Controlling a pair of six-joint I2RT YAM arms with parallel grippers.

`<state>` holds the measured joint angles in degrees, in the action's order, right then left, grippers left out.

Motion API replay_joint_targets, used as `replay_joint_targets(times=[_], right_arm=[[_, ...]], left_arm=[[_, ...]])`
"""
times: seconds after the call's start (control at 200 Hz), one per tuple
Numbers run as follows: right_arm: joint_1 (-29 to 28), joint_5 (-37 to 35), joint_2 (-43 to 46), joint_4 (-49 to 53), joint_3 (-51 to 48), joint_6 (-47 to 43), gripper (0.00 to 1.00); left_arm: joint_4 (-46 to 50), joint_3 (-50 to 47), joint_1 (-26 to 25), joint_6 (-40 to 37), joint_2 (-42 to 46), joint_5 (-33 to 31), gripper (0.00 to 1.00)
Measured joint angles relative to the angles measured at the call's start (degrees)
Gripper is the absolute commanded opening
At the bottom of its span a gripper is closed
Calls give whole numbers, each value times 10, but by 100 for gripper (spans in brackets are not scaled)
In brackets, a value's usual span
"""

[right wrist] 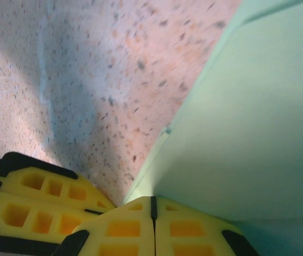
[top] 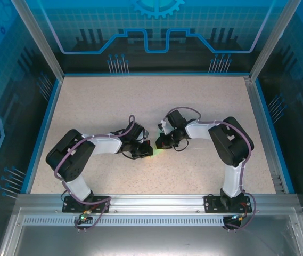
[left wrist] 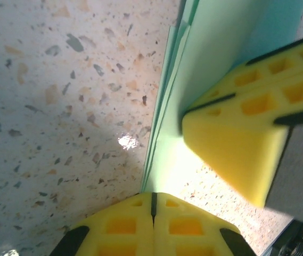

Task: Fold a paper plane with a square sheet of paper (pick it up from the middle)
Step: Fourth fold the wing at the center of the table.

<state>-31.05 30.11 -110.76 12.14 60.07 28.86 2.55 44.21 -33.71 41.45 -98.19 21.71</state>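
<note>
Yellow fingertips of the left gripper (left wrist: pixel 152 213) sit pressed together at 6 o'clock in the left wrist view, pinching the lower end of the paper (left wrist: pixel 210 58). Pale mint green and plain, the paper rises off the speckled table (left wrist: pixel 60 106), its long edge running from 6 up to about 1 o'clock, with several thin layers showing along that edge. In the right wrist view the right gripper (right wrist: pixel 152 213) is likewise clamped shut on the paper, whose broad smooth face spreads from 6 to 2 o'clock. From above, both grippers meet near the table's centre, a green sliver between them.
</note>
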Motion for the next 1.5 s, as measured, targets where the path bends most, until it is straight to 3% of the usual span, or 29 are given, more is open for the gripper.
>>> replay_joint_targets(times=[0.47, 0.655, 0.92, 1.171, 1.381, 1.501], right_arm=[[75, -12, -27, 29, 49, -7, 6], [119, -49, -33, 37, 76, -9, 6], [172, -106, -36, 49, 135, -15, 15], [168, -108, 49, 48, 83, -7, 46], [150, -89, 137, 21, -24, 58, 56], [119, -87, 148, 8, -55, 99, 56]], left_arm=[[6, 3, -1, -11, -1, 0, 0], [8, 5, -1, -11, -2, 0, 0], [27, 18, -1, -14, -6, 0, 0], [65, 43, -1, -9, 5, -9, 30], [56, 74, 6, -9, 66, -40, 46], [44, 75, 19, -8, 90, -73, 62]])
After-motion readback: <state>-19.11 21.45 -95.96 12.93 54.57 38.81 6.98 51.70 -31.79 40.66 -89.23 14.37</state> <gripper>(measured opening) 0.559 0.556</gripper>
